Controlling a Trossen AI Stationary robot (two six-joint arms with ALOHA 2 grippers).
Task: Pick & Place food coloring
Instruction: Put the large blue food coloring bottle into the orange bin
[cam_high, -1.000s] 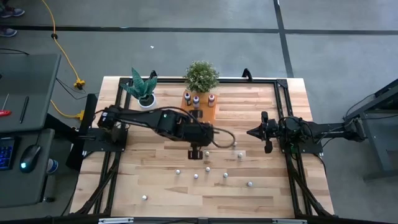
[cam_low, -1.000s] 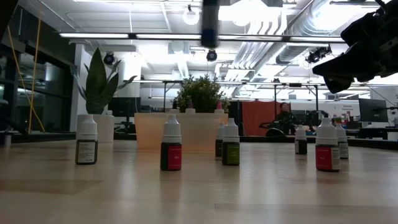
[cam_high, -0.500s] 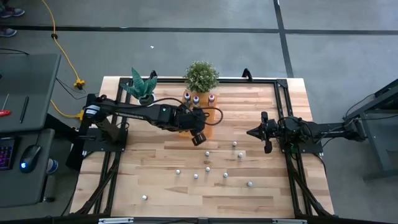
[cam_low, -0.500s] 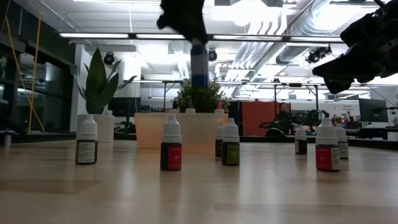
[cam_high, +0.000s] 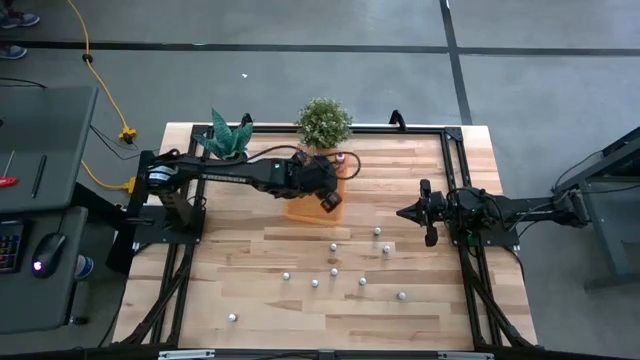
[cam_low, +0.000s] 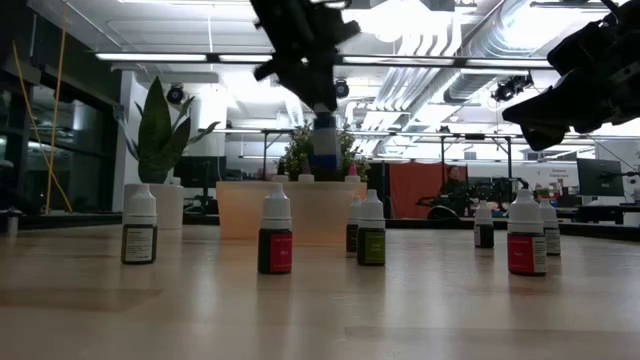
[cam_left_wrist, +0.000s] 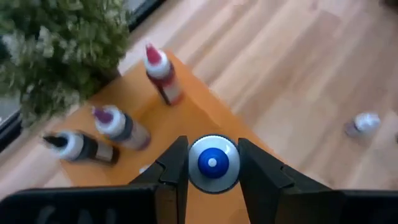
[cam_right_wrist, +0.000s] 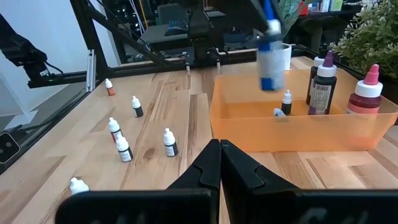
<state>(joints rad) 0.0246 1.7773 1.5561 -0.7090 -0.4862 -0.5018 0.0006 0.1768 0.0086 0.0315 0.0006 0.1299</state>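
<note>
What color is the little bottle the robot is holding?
Blue, with a white cap; the bottle shows best in the right wrist view.

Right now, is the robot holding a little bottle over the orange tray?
Yes, the left end effector grips a blue bottle by its sides directly above the orange tray.

Overhead view: even, bright light; soft shadows on the desk (cam_high: 400, 200); low view: ceiling lamps (cam_low: 400, 20) glare white, arms show as dark silhouettes; left wrist view: plant (cam_left_wrist: 56, 43) blurred; right wrist view: held bottle (cam_right_wrist: 270, 53) smeared by motion blur.
</note>
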